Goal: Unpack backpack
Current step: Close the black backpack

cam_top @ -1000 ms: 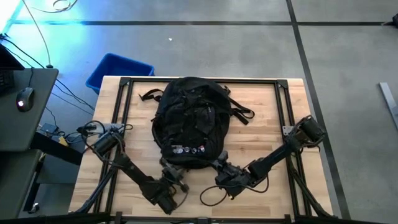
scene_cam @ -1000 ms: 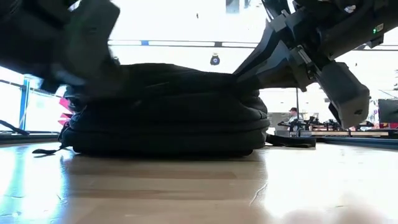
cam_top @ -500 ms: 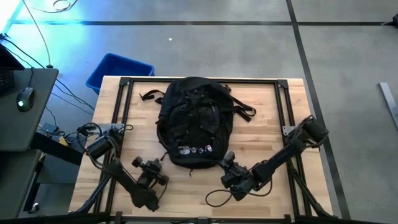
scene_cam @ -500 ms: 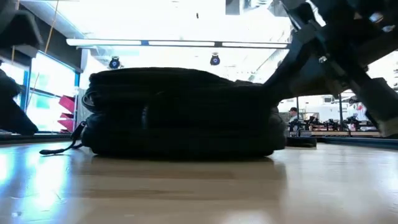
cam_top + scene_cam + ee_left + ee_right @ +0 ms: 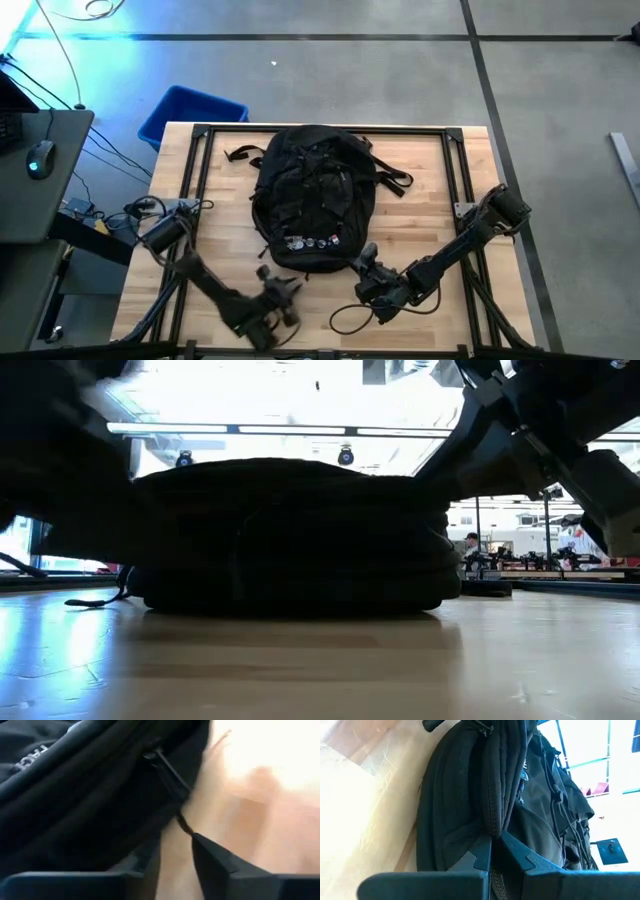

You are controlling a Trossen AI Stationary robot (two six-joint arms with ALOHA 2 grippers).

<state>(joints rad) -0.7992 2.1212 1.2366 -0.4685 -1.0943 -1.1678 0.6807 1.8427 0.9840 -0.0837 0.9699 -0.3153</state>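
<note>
Blue-white glare at the overhead view's upper left, bright backlit windows silhouetting the backpack [image 5: 290, 535] in the low view, sheen on the worktop [image 5: 320, 660], left wrist view heavily motion-blurred and washed out.

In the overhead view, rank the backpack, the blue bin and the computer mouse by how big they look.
1. backpack
2. blue bin, partly hidden by the table
3. computer mouse, by far the smallest
</note>
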